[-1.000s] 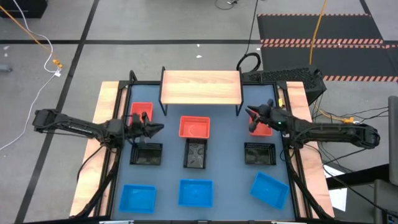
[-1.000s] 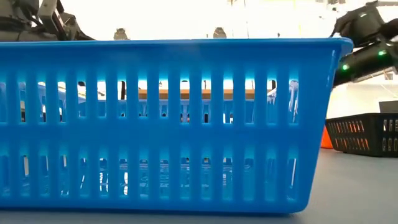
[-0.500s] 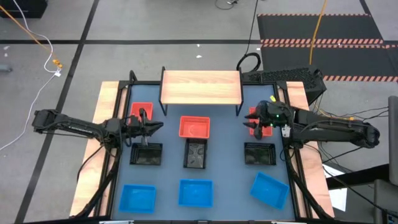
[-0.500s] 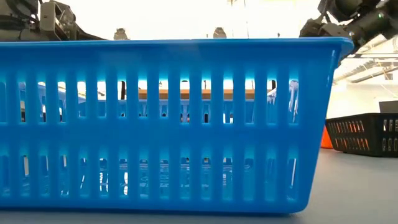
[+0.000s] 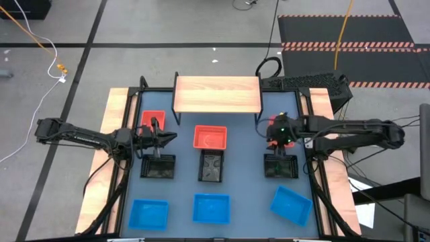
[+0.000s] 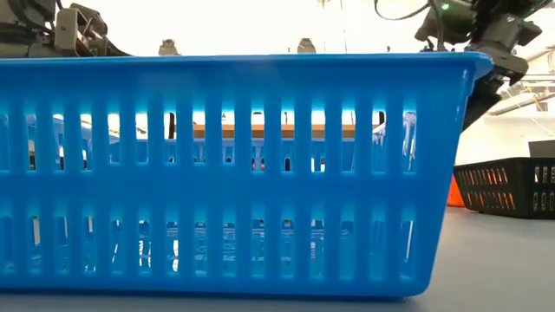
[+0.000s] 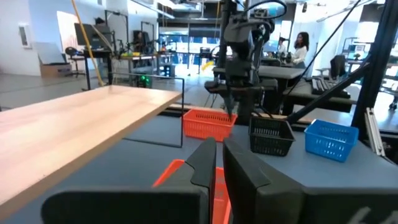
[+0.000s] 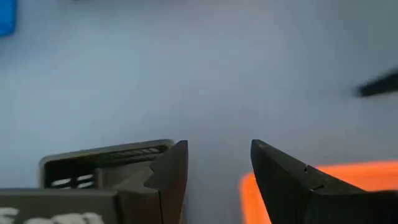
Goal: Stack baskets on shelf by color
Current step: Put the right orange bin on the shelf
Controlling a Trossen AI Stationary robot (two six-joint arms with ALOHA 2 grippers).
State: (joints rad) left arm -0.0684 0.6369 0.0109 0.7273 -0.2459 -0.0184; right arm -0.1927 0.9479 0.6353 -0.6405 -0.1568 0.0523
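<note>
**Both arms over the red baskets, shelf bare**

The shelf (image 5: 217, 93) stands at the far edge of the surface (image 5: 245, 181), centred, its light-wood top carrying nothing. All nine baskets sit on the surface in three rough rows.

Nearest the shelf are the red ones: the left red basket (image 5: 152, 120) by the far left corner, the middle red basket (image 5: 209, 137) just in front of the shelf, and the right red basket (image 5: 275, 123) toward the far right corner, mostly hidden under the right arm. The middle row holds the left black basket (image 5: 158, 167), the centre black basket (image 5: 211, 167) and the right black basket (image 5: 280, 166). Along the near edge lie the left blue basket (image 5: 148, 213), the centre blue basket (image 5: 211, 208) and the right blue basket (image 5: 291, 204), the last turned at an angle to the others. In the low view one blue basket fills nearly the whole frame.

The left end effector (image 5: 156, 139) hovers between the left red basket and the left black basket; in the left wrist view its fingers (image 7: 205, 163) stand close together with only a thin gap, gripping nothing, with red plastic just beyond them.

The right end effector (image 5: 279, 139) points downward between the right red basket and the right black basket. In the right wrist view its fingers (image 8: 171, 168) are spread apart with bare surface between them, the black basket beside one finger and the red basket beside the other.
</note>
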